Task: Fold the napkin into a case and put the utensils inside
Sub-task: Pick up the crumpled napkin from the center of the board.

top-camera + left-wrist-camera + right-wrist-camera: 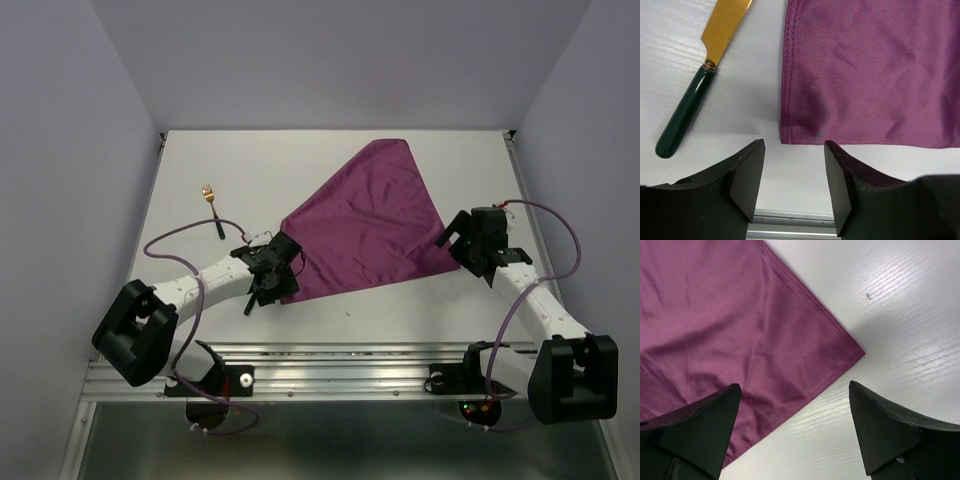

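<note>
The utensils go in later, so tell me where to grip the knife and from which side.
I'd grip the knife by its dark handle, coming straight down with the fingers across its width. It lies flat; the handle is rounded and thicker than the thin gold blade, with bare table either side, apart from the napkin.
</note>
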Robot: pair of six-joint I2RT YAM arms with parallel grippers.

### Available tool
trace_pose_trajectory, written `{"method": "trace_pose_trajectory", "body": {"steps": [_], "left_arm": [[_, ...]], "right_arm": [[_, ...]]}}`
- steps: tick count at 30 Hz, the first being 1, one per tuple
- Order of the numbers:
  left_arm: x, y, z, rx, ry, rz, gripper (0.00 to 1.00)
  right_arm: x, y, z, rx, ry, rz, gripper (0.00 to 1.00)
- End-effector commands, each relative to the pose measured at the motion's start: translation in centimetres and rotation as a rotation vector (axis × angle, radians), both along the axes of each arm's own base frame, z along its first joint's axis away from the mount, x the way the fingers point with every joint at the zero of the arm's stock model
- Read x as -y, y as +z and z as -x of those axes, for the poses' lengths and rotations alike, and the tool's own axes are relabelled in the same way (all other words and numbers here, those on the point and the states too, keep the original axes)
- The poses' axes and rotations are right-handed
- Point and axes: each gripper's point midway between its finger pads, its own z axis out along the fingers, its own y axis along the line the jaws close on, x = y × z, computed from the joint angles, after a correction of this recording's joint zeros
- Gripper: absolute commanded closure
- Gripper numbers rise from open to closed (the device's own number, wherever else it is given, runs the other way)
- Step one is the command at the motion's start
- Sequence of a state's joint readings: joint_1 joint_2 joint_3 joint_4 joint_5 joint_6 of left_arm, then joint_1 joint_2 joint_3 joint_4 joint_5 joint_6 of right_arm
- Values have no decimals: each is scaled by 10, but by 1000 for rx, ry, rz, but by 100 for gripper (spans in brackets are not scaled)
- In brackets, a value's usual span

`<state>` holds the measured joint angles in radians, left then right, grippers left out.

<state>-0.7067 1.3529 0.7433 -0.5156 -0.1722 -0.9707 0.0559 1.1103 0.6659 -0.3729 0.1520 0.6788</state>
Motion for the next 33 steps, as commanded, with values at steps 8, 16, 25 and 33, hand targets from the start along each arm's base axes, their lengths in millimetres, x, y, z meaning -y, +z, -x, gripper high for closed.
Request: {"method": "trace_pose_trajectory", "body": {"steps": [8,16,25,33], "left_arm": [[13,-25,0,-25,49,-7,48],[9,-23,-2,-3,72,-49,56],[9,-28,-1,26,46,-25,100],[-4,-4,-2,130,71,8,88]], "right_arm": [[-8,8,-5,51,34,-30,8],[-6,10,2,55,24,-26,8],[3,6,3,30,2,24,6],[-1,-2,3,2,8,1,5]]}}
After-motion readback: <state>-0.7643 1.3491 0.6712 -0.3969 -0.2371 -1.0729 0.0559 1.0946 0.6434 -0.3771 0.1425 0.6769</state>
